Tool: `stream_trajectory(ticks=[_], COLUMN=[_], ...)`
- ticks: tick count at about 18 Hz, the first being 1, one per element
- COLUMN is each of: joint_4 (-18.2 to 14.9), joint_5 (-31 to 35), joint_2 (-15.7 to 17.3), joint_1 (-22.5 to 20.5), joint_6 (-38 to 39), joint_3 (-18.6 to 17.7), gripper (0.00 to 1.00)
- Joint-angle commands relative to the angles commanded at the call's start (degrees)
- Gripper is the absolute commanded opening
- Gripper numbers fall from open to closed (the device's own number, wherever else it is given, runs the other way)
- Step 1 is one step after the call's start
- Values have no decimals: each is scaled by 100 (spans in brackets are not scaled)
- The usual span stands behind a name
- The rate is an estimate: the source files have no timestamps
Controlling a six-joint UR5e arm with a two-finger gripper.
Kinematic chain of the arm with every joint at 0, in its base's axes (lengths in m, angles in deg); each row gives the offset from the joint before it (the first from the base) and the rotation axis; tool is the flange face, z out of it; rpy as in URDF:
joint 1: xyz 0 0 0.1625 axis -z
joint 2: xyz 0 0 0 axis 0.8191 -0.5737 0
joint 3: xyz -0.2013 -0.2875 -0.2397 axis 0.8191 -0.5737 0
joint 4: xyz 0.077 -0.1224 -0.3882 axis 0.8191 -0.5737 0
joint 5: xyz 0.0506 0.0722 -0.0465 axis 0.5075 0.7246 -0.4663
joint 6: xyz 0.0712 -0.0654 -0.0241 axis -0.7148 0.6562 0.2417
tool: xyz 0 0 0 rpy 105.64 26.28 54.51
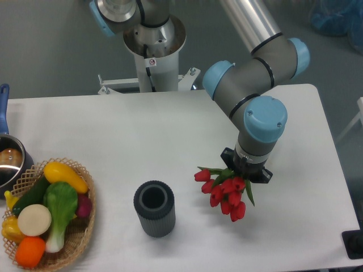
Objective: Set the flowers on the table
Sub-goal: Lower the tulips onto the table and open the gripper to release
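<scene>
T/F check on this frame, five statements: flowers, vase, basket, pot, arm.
1. The bunch of red tulip buds with green leaves sits inside the dark grey ribbed cylindrical vase. False: it is at the arm's wrist, right of the vase.
2. The vase stands upright on the white table. True.
3. The woven wicker basket of vegetables is at the table's right edge. False: it is at the left edge.
4. A metal pot with a blue handle sits behind the basket. True.
5. The hand's fingers are clearly visible. False: the wrist and tulips hide them.
</scene>
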Motion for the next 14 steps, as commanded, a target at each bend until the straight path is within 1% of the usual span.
stream_trajectory(ticks=[1,4,8,11,14], joint_4=[123,404,484,677,669], joint_5=[52,62,62,62,70], joint_2=[9,61,88,149,219], joint_1=[9,9,-9,-44,-175], joint_6=[0,0,0,-17,-26], joint_3=[-61,-220,-220,-212,-194], gripper=[100,100,100,100,100])
